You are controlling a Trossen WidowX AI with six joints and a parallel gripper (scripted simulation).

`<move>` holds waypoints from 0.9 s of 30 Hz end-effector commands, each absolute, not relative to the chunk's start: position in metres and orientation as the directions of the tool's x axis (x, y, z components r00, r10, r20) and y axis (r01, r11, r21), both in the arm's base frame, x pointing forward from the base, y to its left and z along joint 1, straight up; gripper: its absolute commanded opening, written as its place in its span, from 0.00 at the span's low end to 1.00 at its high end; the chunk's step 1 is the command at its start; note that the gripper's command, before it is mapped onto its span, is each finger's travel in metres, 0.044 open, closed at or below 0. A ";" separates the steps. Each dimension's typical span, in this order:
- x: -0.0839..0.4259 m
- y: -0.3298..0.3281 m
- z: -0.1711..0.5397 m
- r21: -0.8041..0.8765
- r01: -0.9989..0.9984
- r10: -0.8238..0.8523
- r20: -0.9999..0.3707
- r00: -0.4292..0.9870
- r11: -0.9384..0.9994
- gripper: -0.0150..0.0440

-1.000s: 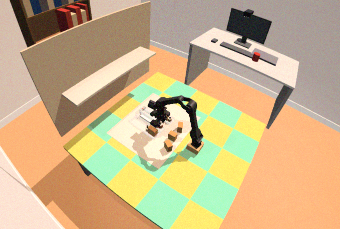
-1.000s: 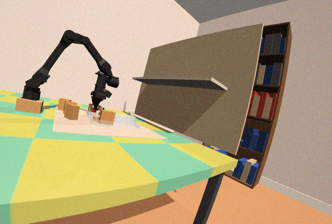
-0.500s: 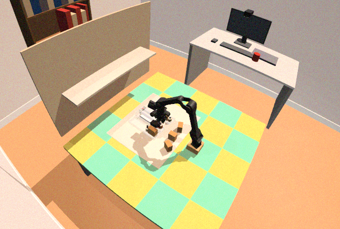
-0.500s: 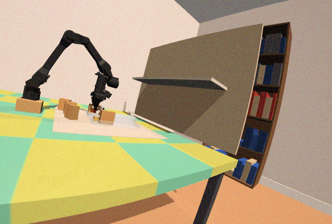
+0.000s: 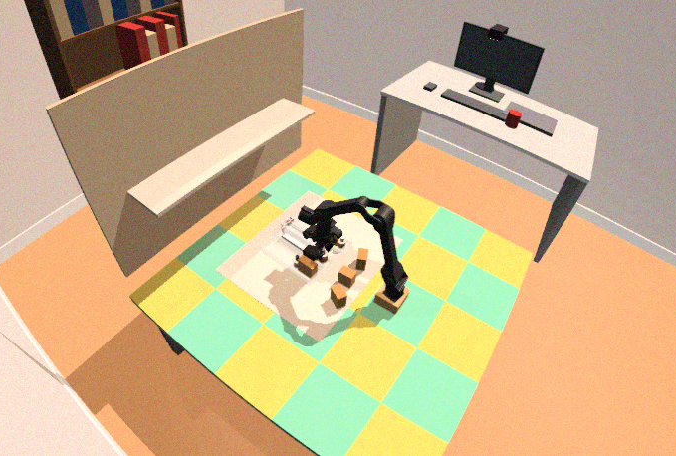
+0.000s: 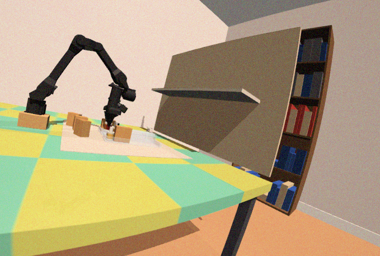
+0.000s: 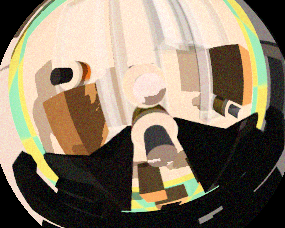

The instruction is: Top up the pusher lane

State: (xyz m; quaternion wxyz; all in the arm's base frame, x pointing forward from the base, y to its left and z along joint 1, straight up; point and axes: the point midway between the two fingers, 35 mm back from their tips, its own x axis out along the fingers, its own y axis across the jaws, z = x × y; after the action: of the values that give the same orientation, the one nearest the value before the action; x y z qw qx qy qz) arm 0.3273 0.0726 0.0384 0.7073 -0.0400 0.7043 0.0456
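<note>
The loose jar point(image 7: 157, 141) is gripped in the claw point(image 7: 153, 162), held low so the matching jar point(image 7: 144, 86) ahead can be pushed back.

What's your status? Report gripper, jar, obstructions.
Gripper shut on jar, low at lane front. Lane jar just ahead. Brown block close beside lane; contact unclear.

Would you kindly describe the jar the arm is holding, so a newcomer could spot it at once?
On the checkered table lies a pale mat with brown blocks. Near its middle, the black arm's end effector is shut on a small pale jar with a dark top, the only jar being gripped.
</note>
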 end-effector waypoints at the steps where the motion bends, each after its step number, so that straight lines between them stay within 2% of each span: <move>1: 0.333 0.074 0.037 0.010 -0.125 0.013 -1.000 0.026 0.992 0.25; 27: 0.333 0.074 0.030 0.010 -0.125 0.013 -1.000 0.026 0.992 0.25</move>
State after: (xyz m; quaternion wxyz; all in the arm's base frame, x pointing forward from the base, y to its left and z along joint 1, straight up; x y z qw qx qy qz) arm 0.3271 0.0727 0.0312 0.7082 -0.0400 0.7034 0.0459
